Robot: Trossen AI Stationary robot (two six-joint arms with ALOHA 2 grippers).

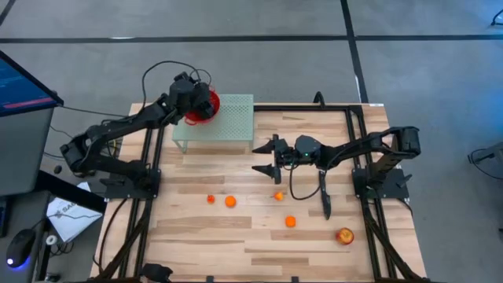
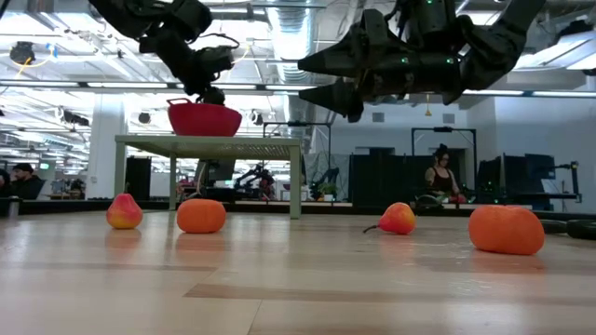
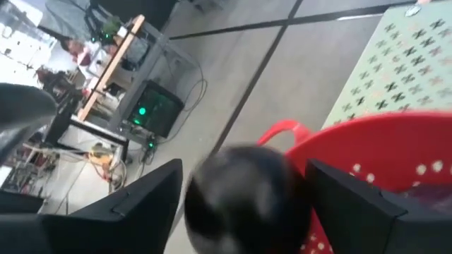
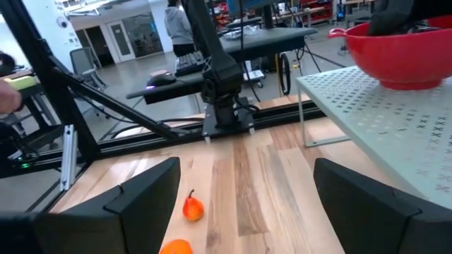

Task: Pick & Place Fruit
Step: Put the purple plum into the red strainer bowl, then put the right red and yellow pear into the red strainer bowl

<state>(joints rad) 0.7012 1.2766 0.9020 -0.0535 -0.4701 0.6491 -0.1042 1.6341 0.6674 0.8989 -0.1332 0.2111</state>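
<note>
My left gripper (image 3: 244, 212) is over the far left part of a red bowl (image 1: 206, 106) and is shut on a dark purple plum (image 3: 244, 204). The bowl stands on a pale green perforated stand (image 1: 224, 124) at the table's far side. My right gripper (image 1: 266, 157) hovers open above the middle of the table, touching nothing. Several small orange fruits (image 1: 230, 202) lie on the wood near the middle. A red-yellow apple-like fruit (image 1: 344, 235) rests near the right near corner. In the low view the bowl (image 2: 203, 118) sits on the stand's top. My left gripper pinches the dark plum (image 3: 212, 212) between its two fingers, one finger (image 3: 134, 204) on each side of the round body. The plum is lifted clear and sits just above the red bowl's rim (image 3: 367, 134). The view along the fingers hides how far back it reaches.
A slim black knife (image 1: 324, 196) lies on the table under the right arm. Black frame rails run along the table's left and right sides (image 1: 363, 157). Bare wood lies free along the near edge. People and desks show in the room beyond.
</note>
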